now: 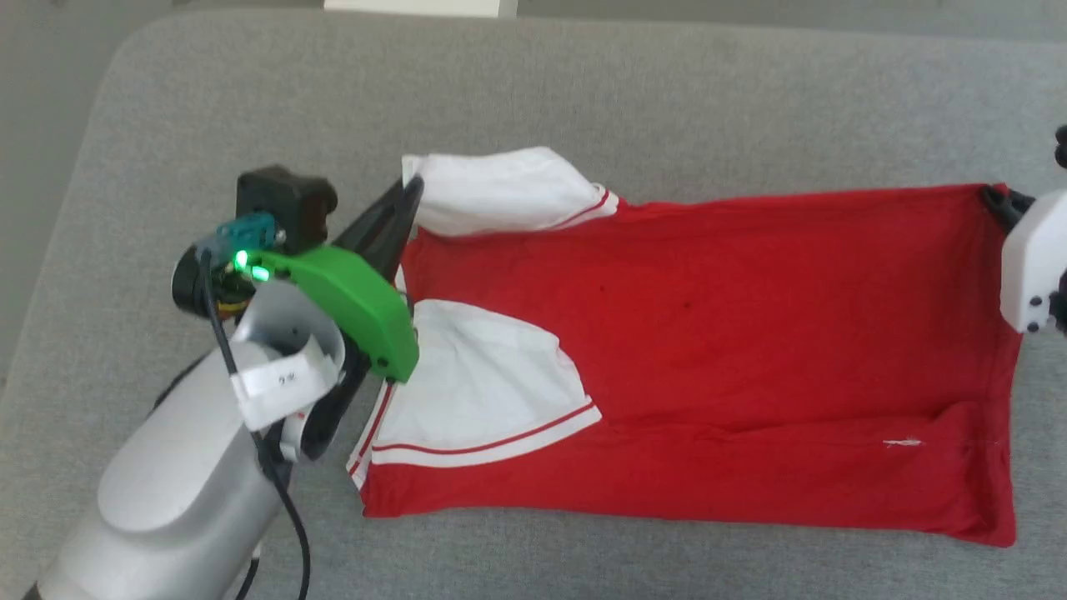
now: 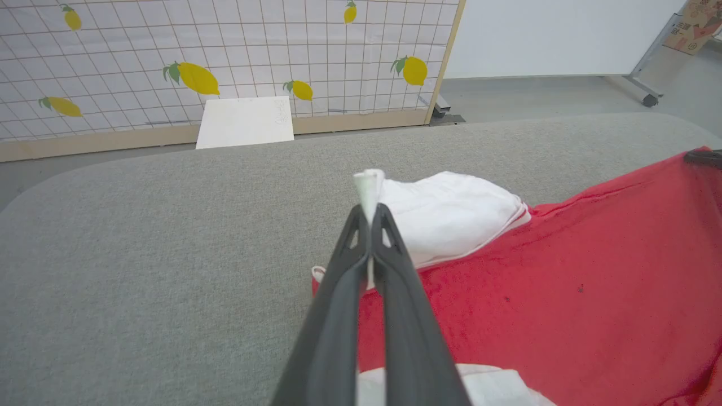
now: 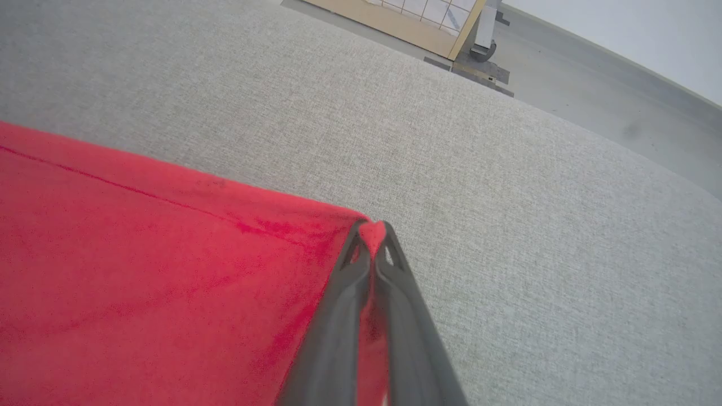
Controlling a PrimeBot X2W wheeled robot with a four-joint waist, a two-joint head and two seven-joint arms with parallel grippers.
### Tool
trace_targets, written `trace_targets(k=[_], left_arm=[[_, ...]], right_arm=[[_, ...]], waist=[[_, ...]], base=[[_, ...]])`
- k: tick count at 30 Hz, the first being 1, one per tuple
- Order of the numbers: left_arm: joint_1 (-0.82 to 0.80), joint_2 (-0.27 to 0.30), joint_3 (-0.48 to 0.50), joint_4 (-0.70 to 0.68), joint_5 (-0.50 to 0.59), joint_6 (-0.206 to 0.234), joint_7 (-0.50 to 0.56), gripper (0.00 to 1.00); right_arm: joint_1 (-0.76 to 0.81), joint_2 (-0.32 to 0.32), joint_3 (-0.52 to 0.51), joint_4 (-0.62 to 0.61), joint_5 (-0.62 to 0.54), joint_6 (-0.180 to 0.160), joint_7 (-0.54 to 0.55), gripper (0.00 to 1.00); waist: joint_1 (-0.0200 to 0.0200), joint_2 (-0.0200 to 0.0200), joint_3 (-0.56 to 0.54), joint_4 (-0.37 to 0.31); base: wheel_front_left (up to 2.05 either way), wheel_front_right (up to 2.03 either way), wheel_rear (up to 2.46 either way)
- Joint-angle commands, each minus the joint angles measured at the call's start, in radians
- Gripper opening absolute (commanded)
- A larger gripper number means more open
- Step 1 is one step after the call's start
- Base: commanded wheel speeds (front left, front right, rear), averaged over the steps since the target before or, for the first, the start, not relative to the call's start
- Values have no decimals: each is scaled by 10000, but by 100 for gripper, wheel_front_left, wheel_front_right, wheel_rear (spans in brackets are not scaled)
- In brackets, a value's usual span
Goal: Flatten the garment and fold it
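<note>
The garment (image 1: 708, 350), red with white short sleeves and striped trim, lies spread across the grey cushioned surface (image 1: 583, 92), plain red side up, its lower long edge folded over. My left gripper (image 1: 410, 190) is shut on the far white sleeve's corner; white cloth (image 2: 369, 189) pokes out between its fingertips in the left wrist view. At the far right, my right gripper (image 1: 992, 198) is shut on the garment's far hem corner (image 3: 372, 231), with red cloth (image 3: 141, 282) pinched between the dark fingers (image 3: 338, 316).
The grey surface ends in a rounded far edge; beyond it are a lemon-patterned grid panel (image 2: 225, 51), a white board (image 2: 245, 121) leaning on it, and bare floor (image 3: 592, 84). Grey surface lies bare beyond and left of the garment.
</note>
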Motion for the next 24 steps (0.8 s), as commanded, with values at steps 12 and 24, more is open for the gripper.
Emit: trace_targets(k=[12, 24], left_arm=[[2597, 1109, -54, -1583, -698, 705, 407, 0], [4107, 1563, -923, -889, -1132, 460, 1146, 0]], right_arm=[[3127, 197, -1031, -1329, 761, -19, -535, 0], [5616, 35, -1420, -2513, 564, -19, 955, 0]], waist=[[0, 33, -1507, 215], [0, 33, -1607, 261]], base=[[0, 0, 0], [0, 0, 0]])
